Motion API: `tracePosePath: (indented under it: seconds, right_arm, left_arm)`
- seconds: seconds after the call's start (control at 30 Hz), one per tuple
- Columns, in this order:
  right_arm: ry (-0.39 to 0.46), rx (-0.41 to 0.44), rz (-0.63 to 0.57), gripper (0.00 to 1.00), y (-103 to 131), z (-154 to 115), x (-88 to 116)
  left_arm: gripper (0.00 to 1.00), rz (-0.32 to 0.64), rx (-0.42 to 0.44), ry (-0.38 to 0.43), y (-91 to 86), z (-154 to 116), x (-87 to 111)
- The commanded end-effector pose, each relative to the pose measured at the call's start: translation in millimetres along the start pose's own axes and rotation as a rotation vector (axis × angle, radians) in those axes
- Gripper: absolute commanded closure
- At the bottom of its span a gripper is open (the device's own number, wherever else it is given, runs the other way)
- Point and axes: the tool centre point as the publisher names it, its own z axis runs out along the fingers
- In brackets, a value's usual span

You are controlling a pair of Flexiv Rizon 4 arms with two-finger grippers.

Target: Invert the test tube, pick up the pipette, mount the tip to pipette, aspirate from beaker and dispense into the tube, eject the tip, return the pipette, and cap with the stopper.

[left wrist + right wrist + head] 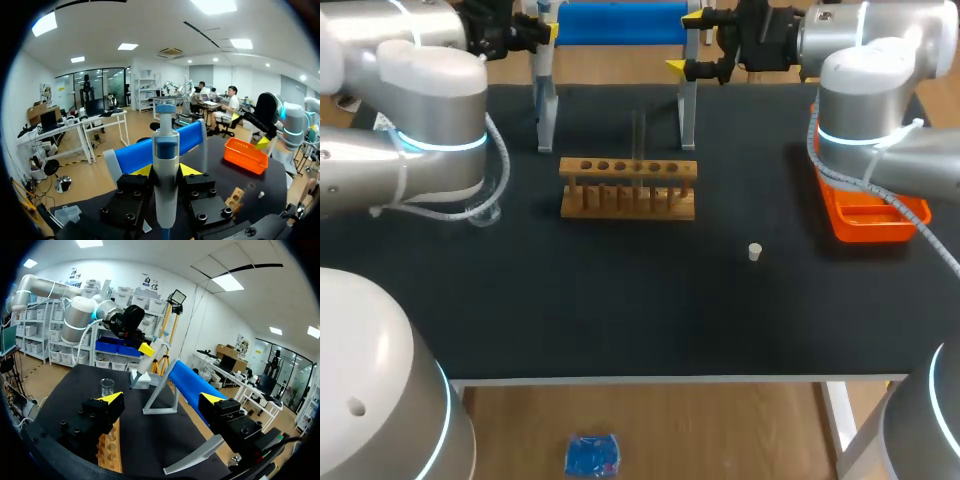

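Observation:
My left gripper (166,172) is shut on the white and blue pipette (166,165), which stands between its yellow fingertips. In the head view this gripper (535,30) holds the pipette (542,18) at the left end of the blue stand bar (620,22). The right wrist view shows the pipette (150,352) tilted, its lower end near a pale box (142,383). My right gripper (688,42) stands open and empty at the bar's right end. A clear test tube (638,140) stands upright in the wooden rack (628,188). The white stopper (755,252) lies on the mat. The glass beaker (107,386) stands beside my left arm.
An orange tray (868,215) sits at the right edge, partly under my right arm. The stand's grey legs (687,110) rise behind the rack. Bare black mat (620,300) stretches from the rack to the front edge.

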Motion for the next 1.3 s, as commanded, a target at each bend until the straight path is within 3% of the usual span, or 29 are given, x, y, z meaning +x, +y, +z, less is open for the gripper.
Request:
tracePosePath:
  seconds: [0.03, 0.43, 1.3]
  right_arm:
    - [0.0, 0.001, 0.0, 0.0, 0, 0, 0]
    - [0.0, 0.001, 0.0, 0.0, 0, 0, 0]
    - [0.0, 0.001, 0.0, 0.0, 0, 0, 0]
  left_arm:
    - [1.0, -0.025, -0.017, -0.063, -2.2, 13, -0.8]
    - [1.0, -0.045, -0.027, -0.158, -6.2, 32, -14.9]
    - [1.0, -0.106, -0.053, -0.278, 2.8, 61, -16.3]
